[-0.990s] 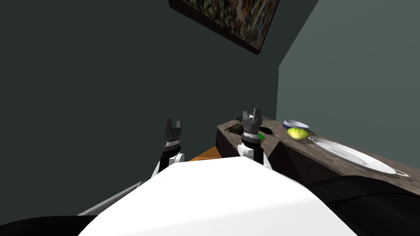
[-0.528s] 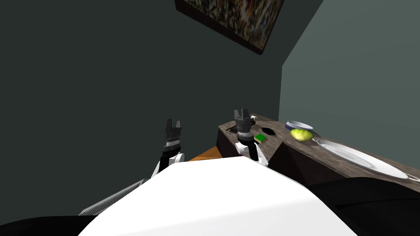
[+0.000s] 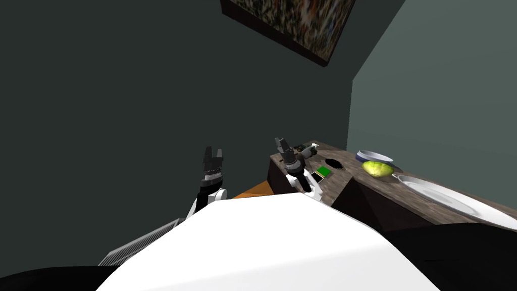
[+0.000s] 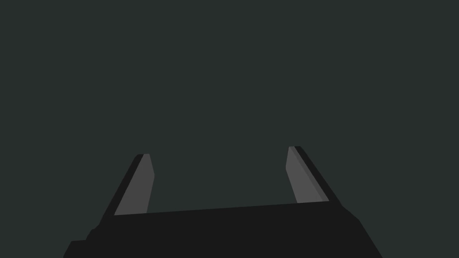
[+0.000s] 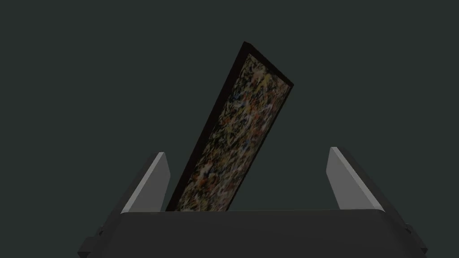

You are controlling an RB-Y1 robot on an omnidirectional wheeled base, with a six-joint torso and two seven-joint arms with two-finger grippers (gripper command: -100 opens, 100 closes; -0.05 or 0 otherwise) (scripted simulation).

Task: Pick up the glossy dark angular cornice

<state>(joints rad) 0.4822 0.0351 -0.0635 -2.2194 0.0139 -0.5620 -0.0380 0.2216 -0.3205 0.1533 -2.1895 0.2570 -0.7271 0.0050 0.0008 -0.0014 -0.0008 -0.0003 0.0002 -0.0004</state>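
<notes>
Cornice (image 3: 303, 148) hard to make out: small dark shape at far corner of counter (image 3: 363, 189), just beside right gripper (image 3: 281, 143), at its 3 o'clock. Right gripper spread wide, empty. Left gripper (image 3: 213, 150) at 9 o'clock, well apart, also wide.

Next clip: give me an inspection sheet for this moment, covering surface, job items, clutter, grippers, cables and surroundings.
Surface: dark wood-grain counter.
Job's things: cornice not identified with certainty; a black flat shape lies on the counter.
Clutter: green block, bowl, yellow-green fruit, white platter.
Grippers: left gripper open, off the counter; right gripper open, above the counter's end, holding nothing.
Cables: nothing seen.
Surroundings: dark walls, framed picture.
</notes>
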